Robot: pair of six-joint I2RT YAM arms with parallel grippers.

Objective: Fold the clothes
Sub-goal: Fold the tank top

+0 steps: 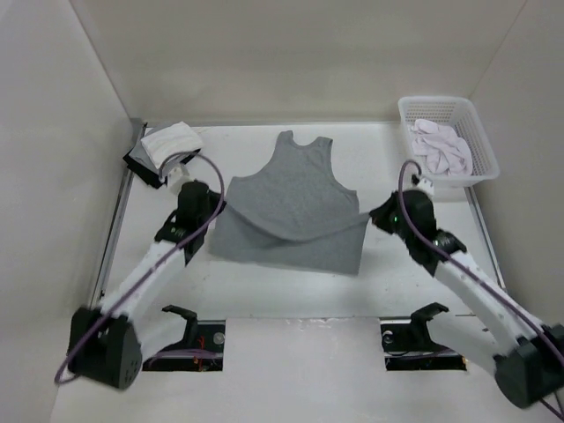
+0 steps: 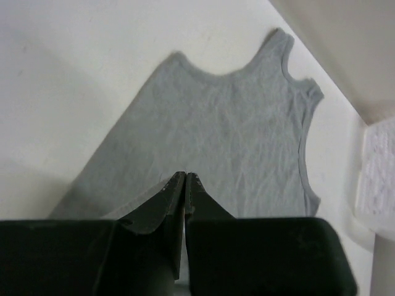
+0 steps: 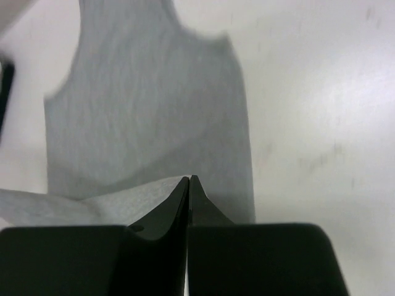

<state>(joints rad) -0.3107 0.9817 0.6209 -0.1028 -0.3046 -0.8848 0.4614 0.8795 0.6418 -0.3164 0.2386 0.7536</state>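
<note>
Far left, a white-and-black cloth stack (image 1: 163, 150) sits at the tabletop's (image 1: 291, 295) back corner. Just beside it the left arm (image 1: 150, 264) reaches in, left jaws pinched tight on the near left corner of the clothes (image 1: 295, 198), a plain grey sleeveless top. It lies mid-tabletop, neck toward the far wall. Its lower edge is off the surface, strung between both arms and sagging in the middle over the body. Over to the right arm (image 1: 467, 282): right jaws clamped on the opposite corner, pale underside showing in the wrist view. Far right, a white basket (image 1: 480, 145) holds white clothes (image 1: 441, 152), well apart.
</note>
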